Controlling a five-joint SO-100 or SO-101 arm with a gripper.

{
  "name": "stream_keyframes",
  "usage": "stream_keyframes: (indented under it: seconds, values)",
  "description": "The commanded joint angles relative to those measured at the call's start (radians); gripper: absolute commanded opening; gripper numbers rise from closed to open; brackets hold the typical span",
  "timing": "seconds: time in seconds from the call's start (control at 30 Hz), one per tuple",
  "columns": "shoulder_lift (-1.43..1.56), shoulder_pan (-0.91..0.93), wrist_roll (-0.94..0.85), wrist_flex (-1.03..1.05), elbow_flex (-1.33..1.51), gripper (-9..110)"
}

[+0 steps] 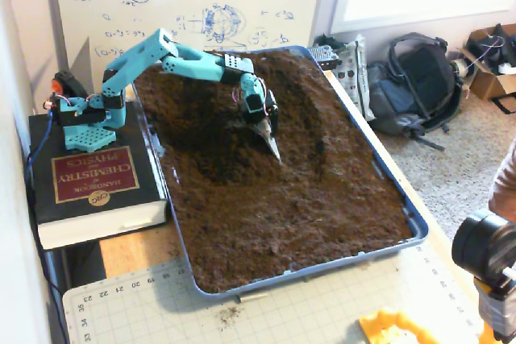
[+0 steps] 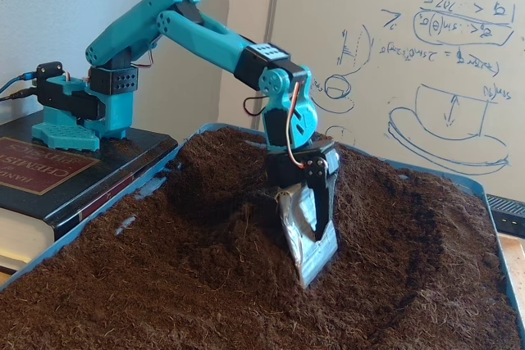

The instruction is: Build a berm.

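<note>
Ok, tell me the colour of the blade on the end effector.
Shiny silver-grey, like foil or sheet metal, on the end effector; it shows best in the low fixed view, tip in the soil.

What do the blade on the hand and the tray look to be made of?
The blade on the hand looks like thin sheet metal or foil-wrapped plate: silvery, crinkled, catching light. The tray looks like moulded blue plastic, with a smooth rolled rim and rounded corners. The berm is loose, dark, fibrous soil.

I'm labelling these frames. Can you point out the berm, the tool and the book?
berm (image 2: 209, 170): a fixed view, left slope of the mound.
tool (image 2: 308, 243): a fixed view, silvery blade in the soil.
book (image 1: 89, 175): a fixed view, red cover label.
</note>
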Motion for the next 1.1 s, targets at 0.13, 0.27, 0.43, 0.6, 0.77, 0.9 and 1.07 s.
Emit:
stream_keyframes:
  seconds: [0.13, 0.27, 0.43, 0.6, 0.77, 0.9, 1.07]
  values:
    - [0.310, 0.002, 0.008, 0.018, -0.025, 0]
    - [0.454, -0.002, 0.008, 0.048, -0.005, 0]
    - [0.641, -0.003, 0.006, 0.241, 0.095, 0]
    - [0.839, -0.020, 0.006, 0.330, 0.261, 0]
    - [1.147, -0.103, 0.058, 0.264, 0.557, 0]
    - [1.437, -0.158, 0.156, 0.133, 0.891, 1]
    - [1.779, -0.235, 0.227, -0.058, 1.391, 1]
